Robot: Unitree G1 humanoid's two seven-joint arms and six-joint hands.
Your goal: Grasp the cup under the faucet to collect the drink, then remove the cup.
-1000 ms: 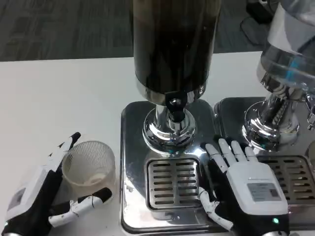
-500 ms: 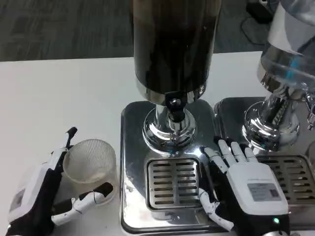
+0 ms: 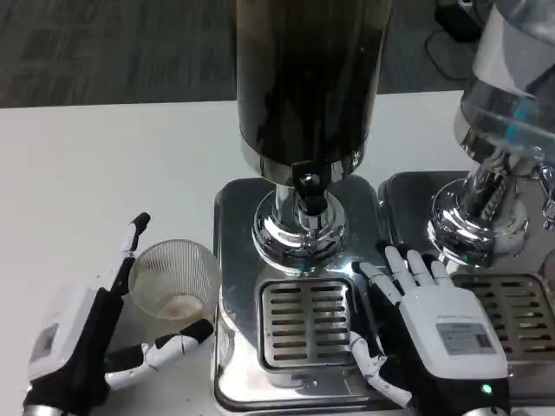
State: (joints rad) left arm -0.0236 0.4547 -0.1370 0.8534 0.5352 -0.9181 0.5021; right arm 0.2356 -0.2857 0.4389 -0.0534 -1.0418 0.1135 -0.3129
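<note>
A clear ribbed plastic cup (image 3: 176, 282) stands on the white table just left of the steel drip tray (image 3: 232, 260). My left hand (image 3: 87, 338) is open around it, with one finger (image 3: 134, 241) along its far left side and the thumb (image 3: 173, 347) against its near side. The faucet (image 3: 308, 186) of the dark drink dispenser (image 3: 308, 78) hangs over the slotted grate (image 3: 303, 321), which has nothing on it. My right hand (image 3: 429, 321) lies flat to the right of that grate, fingers apart and holding nothing.
A second dispenser (image 3: 507, 113) with a clear tank stands at the right on its own steel tray (image 3: 408, 186) with a grate (image 3: 520, 312). Bare white table (image 3: 95, 173) stretches to the left and behind the cup.
My left hand has slid to the right with the cup between its fingers, bringing the cup up against the tray's left edge. The right hand has stayed where it was.
</note>
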